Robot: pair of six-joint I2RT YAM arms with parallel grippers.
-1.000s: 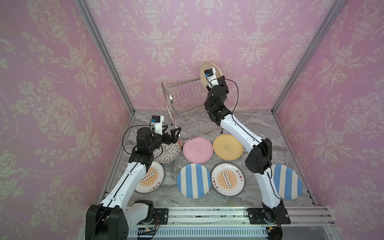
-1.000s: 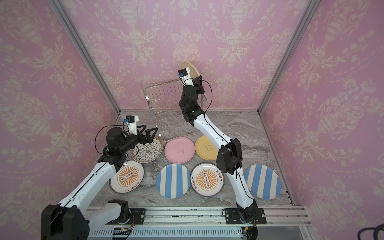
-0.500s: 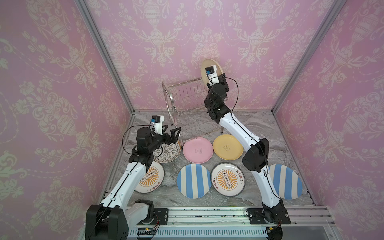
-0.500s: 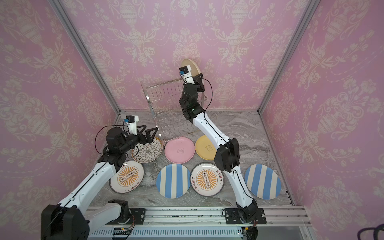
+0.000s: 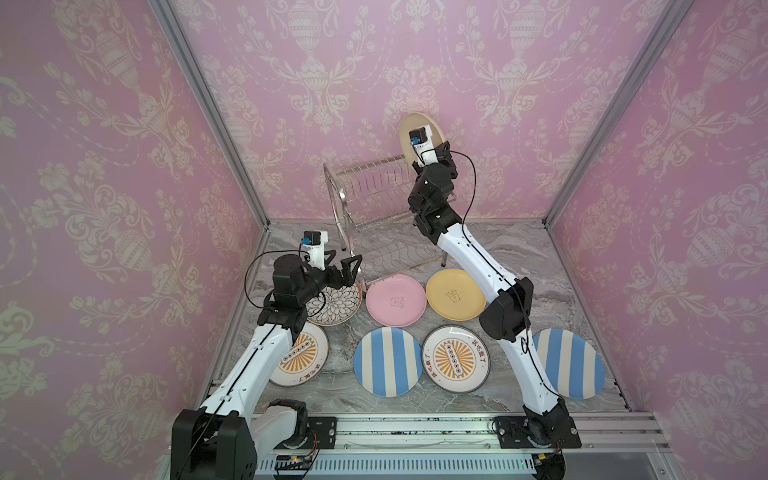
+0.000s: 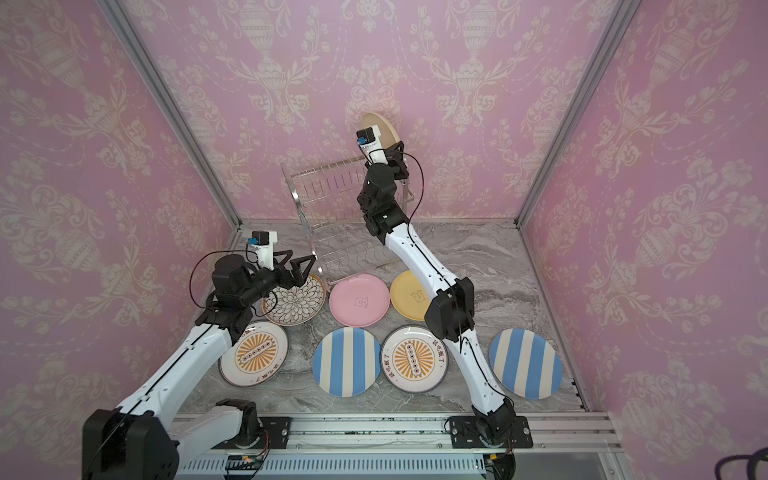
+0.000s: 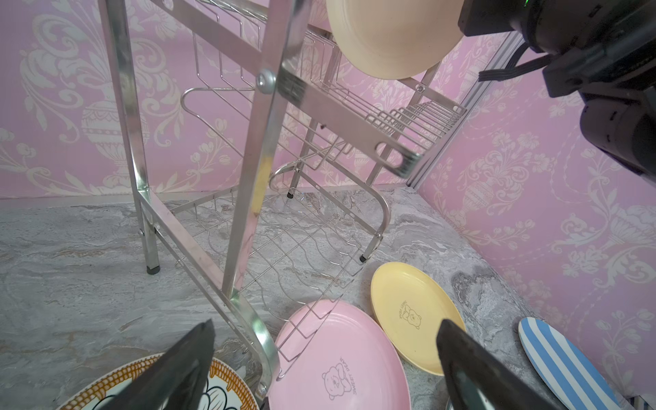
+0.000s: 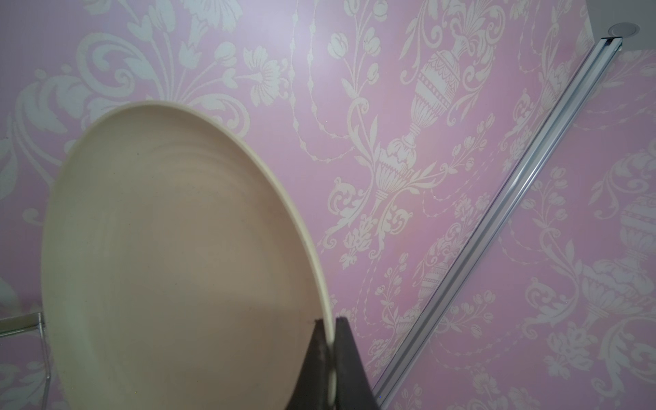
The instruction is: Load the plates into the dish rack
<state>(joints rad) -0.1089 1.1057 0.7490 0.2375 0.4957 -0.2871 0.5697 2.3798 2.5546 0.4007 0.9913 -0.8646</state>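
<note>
Right arm nudged the cream plate (image 5: 417, 121) up slightly; left arm unchanged. Front row, flat on the table (image 5: 519, 249): two sunburst plates (image 5: 455, 358) (image 5: 303, 357), two striped plates (image 5: 387, 360) (image 5: 569, 363). Behind: petal plate (image 5: 338, 305), pink plate (image 5: 395, 304), yellow plate (image 5: 453, 294), with left gripper (image 5: 343, 264) spread above petal plate. Farthest, right gripper (image 8: 328, 340) pinches cream plate's rim above dish rack (image 5: 374, 187).

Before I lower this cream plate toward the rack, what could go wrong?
1. The right pincer pinches the round cream plate only at its rim, held high; it could pivot or slip out.
2. The plate is tilted above the shiny silver wire dish rack; it may strike the upper slot wires instead of seating.
3. The open left pincer hangs close beside the rack's front leg; a nudged rack could bump it.
</note>
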